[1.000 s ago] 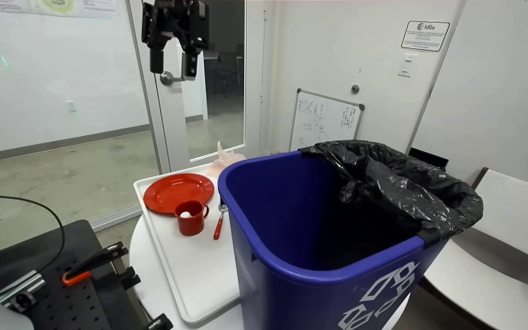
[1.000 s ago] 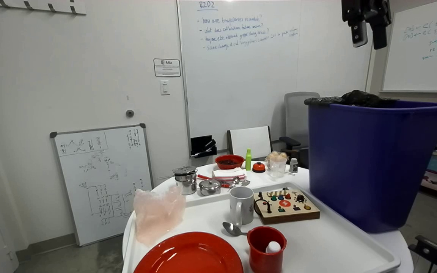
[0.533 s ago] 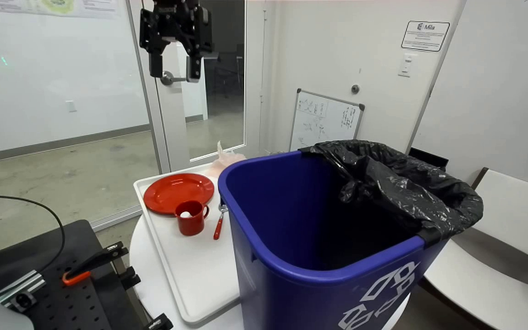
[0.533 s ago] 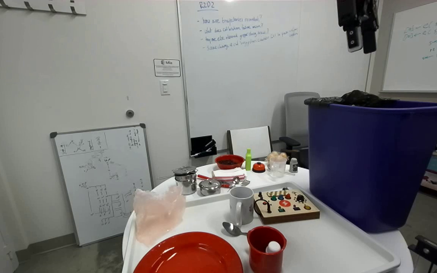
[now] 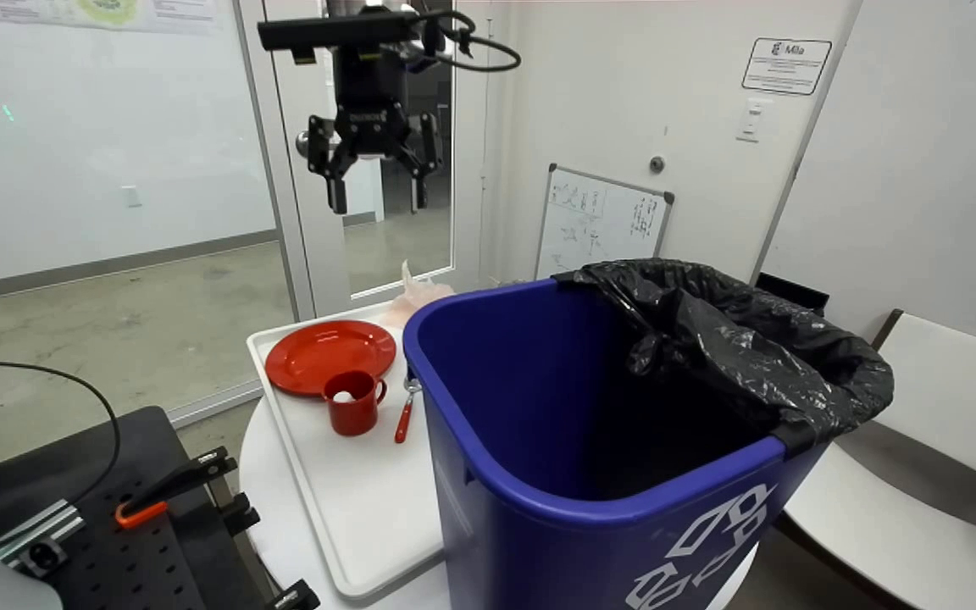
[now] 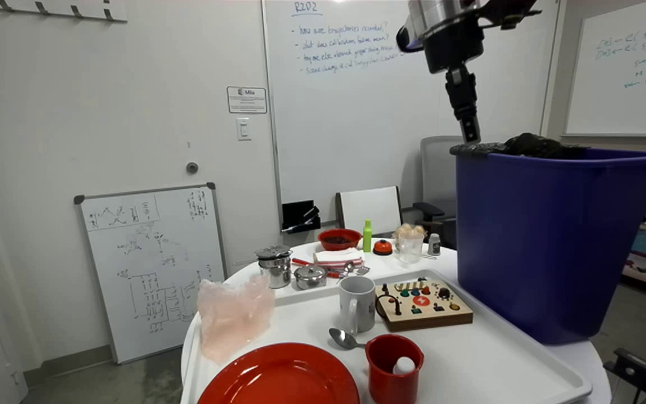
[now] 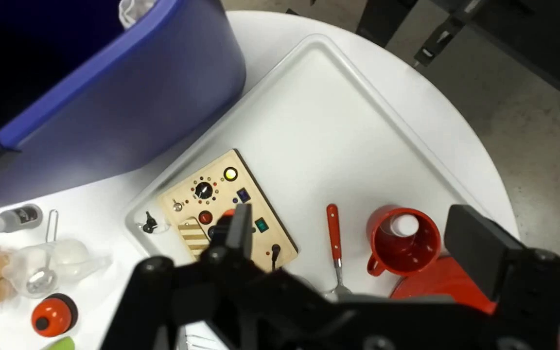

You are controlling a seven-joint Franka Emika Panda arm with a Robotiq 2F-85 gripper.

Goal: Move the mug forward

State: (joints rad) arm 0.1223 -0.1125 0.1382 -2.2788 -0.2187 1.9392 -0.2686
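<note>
The small red mug (image 5: 353,418) stands upright on the white tray (image 5: 374,542), against the red plate (image 5: 329,349). It also shows in an exterior view (image 6: 393,388) and in the wrist view (image 7: 410,253). A white-capped object (image 7: 404,225) sits inside it, and its handle points away from the plate's centre. My gripper (image 5: 378,205) is open and empty, high above the tray. In the wrist view the mug lies below and between the fingers (image 7: 358,233), nearer the right finger. In an exterior view the fingers (image 6: 470,132) overlap each other near the bin's rim.
A tall blue bin (image 6: 547,241) with a black liner stands beside the tray. A red-handled spoon (image 7: 334,233), a grey-white mug (image 6: 358,306), a wooden switch board (image 6: 429,314) and a pink bag (image 6: 233,320) are on the tray. Pots (image 6: 275,269) stand farther back on the table.
My gripper has come down and now points more steeply downward. It has moved rightward in one exterior picture and leftward in the other, over the tray. The mug has not moved.
</note>
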